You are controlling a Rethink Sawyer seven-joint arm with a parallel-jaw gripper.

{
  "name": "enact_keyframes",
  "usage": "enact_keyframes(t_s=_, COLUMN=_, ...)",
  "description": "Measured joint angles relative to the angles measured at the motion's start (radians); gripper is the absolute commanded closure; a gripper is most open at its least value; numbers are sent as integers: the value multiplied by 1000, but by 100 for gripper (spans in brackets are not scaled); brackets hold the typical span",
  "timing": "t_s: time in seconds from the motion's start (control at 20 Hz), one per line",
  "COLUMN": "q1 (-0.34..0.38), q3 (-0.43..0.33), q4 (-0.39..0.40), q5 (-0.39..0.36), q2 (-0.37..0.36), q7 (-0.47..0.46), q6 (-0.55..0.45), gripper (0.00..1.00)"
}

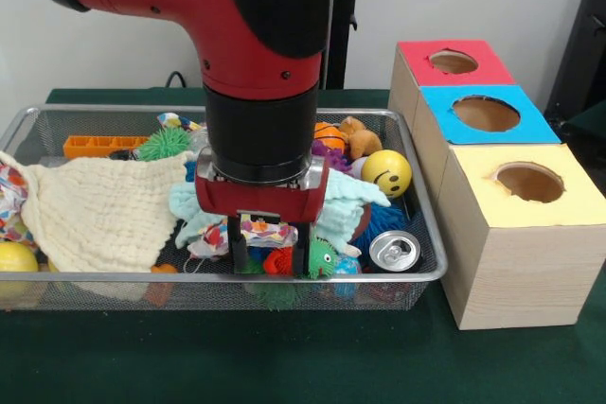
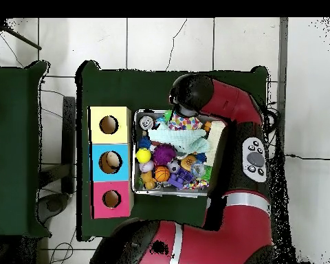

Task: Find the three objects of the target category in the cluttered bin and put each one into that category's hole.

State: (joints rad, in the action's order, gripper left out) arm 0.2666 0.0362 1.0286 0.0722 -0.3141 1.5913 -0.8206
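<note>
Taking the wire bin as the landmark and going left to right in the front view: a yellow ball sits in its left corner, then a cream cloth covers most of its left half. The gripper hangs low over the bin's front middle, its two black fingers set moderately apart and straddling a small red spiky toy; nothing is lifted, and whether the pads touch the toy cannot be told. Just right of that lie a green spiky toy and a silver can at the bin's front right, with a smiley ball behind it. Right of the bin stand the three boxes: the yellow hole nearest, the blue hole, then the red hole.

The target category is not shown, so which three things count is unclear. To grasp well, the fingers should likely settle around one toy alone, clear of the patterned cloth and the mesh, close firmly, then rise straight before moving toward the boxes.
</note>
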Motion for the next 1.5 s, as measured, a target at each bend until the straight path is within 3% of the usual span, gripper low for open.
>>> enact_keyframes(t_s=0.35, q1=1, q3=12, q4=60, q5=-3, q2=-25, q7=0, q6=0, gripper=0)
enact_keyframes(t_s=1.0, q1=3, q3=47, q4=167, q5=-8, q2=-170, q7=0, q6=0, gripper=0)
enact_keyframes(t_s=1.5, q1=23, q3=47, q4=222, q5=-8, q2=-189, q7=0, q6=4, gripper=0)
